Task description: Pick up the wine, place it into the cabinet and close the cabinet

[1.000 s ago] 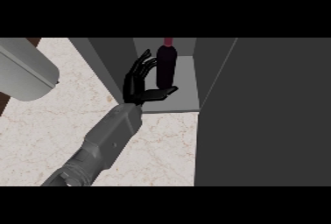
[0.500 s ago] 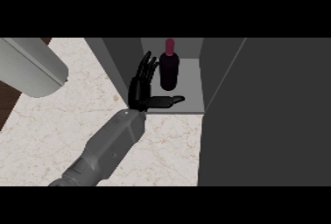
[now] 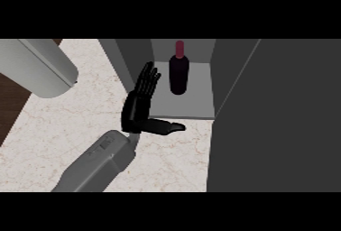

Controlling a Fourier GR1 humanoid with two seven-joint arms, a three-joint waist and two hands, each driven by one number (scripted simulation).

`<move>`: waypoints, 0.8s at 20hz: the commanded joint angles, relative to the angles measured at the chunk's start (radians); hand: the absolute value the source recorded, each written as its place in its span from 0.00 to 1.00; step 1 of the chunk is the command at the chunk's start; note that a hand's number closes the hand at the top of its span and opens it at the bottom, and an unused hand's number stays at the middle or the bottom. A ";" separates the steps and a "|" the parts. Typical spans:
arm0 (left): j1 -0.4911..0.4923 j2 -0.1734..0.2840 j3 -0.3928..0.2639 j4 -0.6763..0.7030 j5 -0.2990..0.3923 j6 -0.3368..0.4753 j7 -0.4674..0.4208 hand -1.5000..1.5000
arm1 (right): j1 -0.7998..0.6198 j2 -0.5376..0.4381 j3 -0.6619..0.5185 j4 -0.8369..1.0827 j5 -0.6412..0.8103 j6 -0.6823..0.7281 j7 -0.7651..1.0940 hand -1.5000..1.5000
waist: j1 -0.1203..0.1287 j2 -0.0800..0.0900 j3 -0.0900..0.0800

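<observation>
Released and drawn back, left hand [image 3: 138,108] shows straight fingers; wine [image 3: 177,72] stands inside cabinet [image 3: 183,106] on marble counter [image 3: 66,122].

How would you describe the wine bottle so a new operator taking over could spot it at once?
Find the open cabinet at the far side of the marble counter, beside its big dark door. The wine bottle stands upright on the cabinet's grey floor, just right of the open black hand. It is the only thing inside: dark body, red neck.
</observation>
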 commanded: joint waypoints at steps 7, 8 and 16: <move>0.347 0.184 -0.094 -0.625 -0.114 0.163 0.120 0.00 | -0.066 0.022 0.070 -0.034 0.046 -0.048 0.069 0.00 | -0.020 0.010 0.000; 0.346 0.224 -0.061 -0.719 -0.103 0.206 0.189 0.00 | 0.028 0.015 0.031 0.017 0.018 0.023 -0.054 0.00 | -0.023 0.009 0.001; 0.508 0.338 -0.004 -0.892 -0.131 0.212 0.205 0.00 | -0.028 -0.109 0.113 0.028 0.056 0.160 0.004 1.00 | -0.018 0.011 0.000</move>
